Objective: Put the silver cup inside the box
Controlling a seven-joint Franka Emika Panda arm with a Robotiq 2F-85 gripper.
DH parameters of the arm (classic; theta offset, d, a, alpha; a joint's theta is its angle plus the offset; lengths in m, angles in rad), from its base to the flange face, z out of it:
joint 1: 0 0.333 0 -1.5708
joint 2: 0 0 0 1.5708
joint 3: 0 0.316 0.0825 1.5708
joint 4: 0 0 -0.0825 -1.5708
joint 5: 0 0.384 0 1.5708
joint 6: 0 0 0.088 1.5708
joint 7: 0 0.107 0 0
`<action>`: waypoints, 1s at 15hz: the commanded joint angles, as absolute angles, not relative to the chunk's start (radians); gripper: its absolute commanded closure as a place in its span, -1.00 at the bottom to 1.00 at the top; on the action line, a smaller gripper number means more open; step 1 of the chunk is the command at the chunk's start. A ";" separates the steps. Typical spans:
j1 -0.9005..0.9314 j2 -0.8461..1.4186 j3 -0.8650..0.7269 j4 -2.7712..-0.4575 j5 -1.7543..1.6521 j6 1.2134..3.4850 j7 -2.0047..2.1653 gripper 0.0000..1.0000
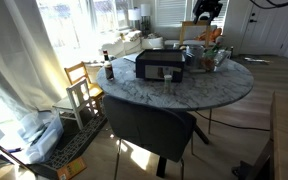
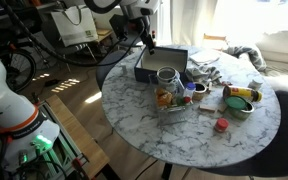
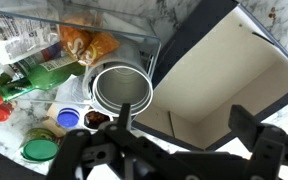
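The silver cup [image 3: 122, 88] stands upright and open-topped in a clear container on the marble table, right against a corner of the box [image 3: 229, 85]. It also shows in an exterior view [image 2: 167, 78], in front of the box [image 2: 160, 62]. The box is black outside and beige and empty inside; in an exterior view [image 1: 162, 64] it sits mid-table. My gripper [image 3: 186, 118] is open and empty. It hovers above the box's edge, with one finger over the cup's rim. In an exterior view the gripper [image 2: 149, 42] hangs over the box's far side.
A clear container [image 3: 79, 45] with snacks and green items also holds the cup. A green lid [image 3: 39, 150] and a blue lid [image 3: 69, 118] lie nearby. A bowl [image 2: 239, 100] and a red cap [image 2: 222, 125] are on the table. A small dark bottle [image 1: 109, 70] stands near the table edge, and chairs [image 1: 149, 125] surround the table.
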State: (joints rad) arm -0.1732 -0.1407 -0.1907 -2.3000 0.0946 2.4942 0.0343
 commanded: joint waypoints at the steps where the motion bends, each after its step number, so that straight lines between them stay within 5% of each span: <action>1: -0.182 -0.093 -0.195 -2.270 0.097 2.505 0.044 -1.00; 13: -0.204 0.161 -0.211 -2.126 0.078 2.527 0.039 -1.00; 15: -0.207 0.199 -0.212 -2.098 0.077 2.522 0.045 -0.78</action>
